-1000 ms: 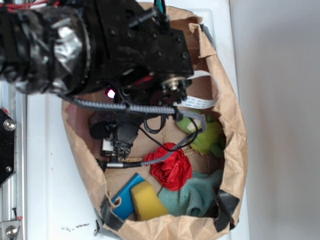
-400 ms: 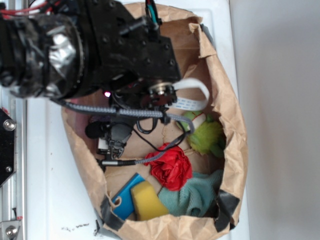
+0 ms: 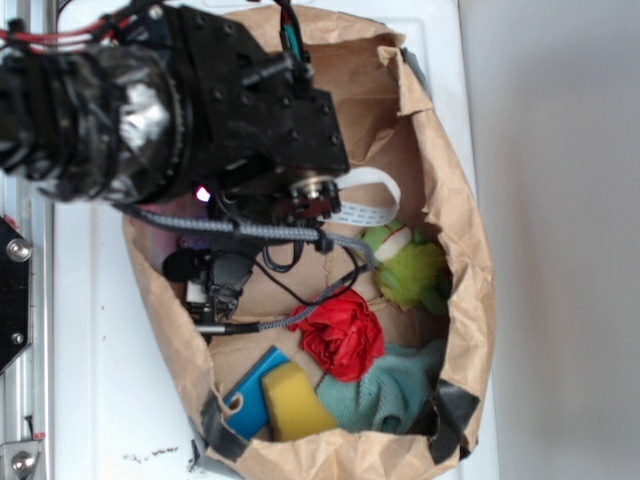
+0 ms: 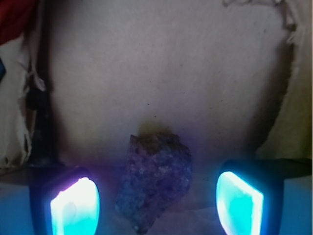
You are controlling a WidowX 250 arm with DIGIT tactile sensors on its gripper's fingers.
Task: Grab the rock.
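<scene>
Item: rock (image 4: pixel 154 181), a rough, pitted grey-brown lump lying on the brown paper floor of the bag (image 3: pixel 470 250), seen only in the wrist view; in the exterior view the arm hides it. Position relative to gripper (image 4: pixel 156 200): between the two glowing pads (image 4: pixel 76 205), slightly left of centre, with clear floor on either side and neither pad touching it. Long axis: roughly along the camera's line of sight, running from the lower frame edge away toward the far paper wall, so the narrower width faces the pads. Jaws: spread wide, nothing pinched. Judgement: the lump sits inside the closing line; a slight descent and closure should suffice.
</scene>
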